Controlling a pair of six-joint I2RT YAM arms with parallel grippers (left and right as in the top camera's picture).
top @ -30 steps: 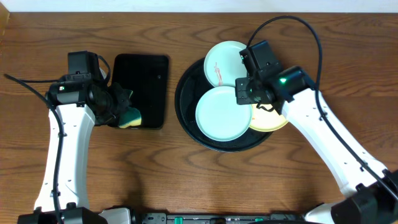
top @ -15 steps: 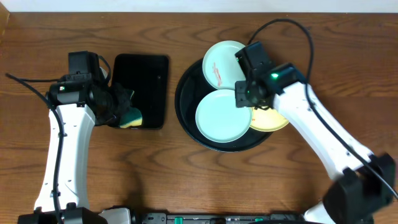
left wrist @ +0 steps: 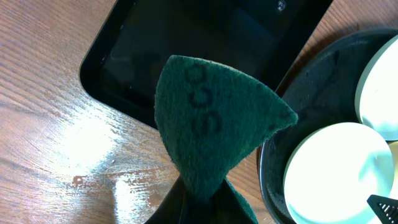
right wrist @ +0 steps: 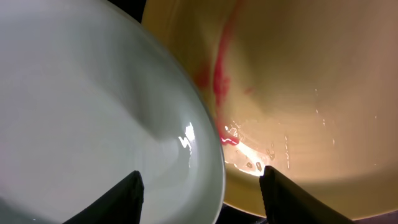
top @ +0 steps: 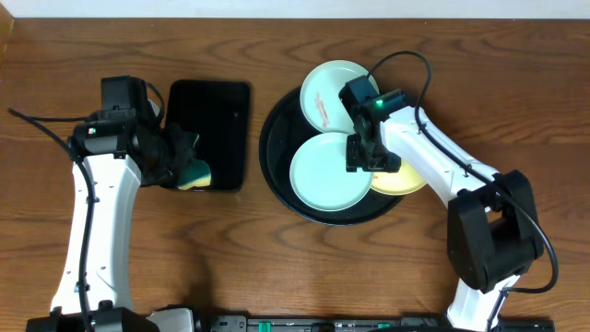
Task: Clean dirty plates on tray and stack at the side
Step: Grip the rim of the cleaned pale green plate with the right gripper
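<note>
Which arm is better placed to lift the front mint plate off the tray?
Right. The right gripper hangs open at the rim of the front mint plate, where it overlaps the yellow plate. The left gripper, by the rectangular tray, is shut on a sponge.

Round black tray [top: 275, 138]; plain mint-blue plate [top: 323, 171]; mint-blue plate streaked red-orange [top: 327, 92]; pale yellow plate smeared red [right wrist: 298, 81]; dark green scouring pad [left wrist: 211, 118].

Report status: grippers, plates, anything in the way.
Left gripper shut on sponge. Right gripper open, astride rim of front mint plate. Yellow plate smeared red, partly under it. None off tray.
</note>
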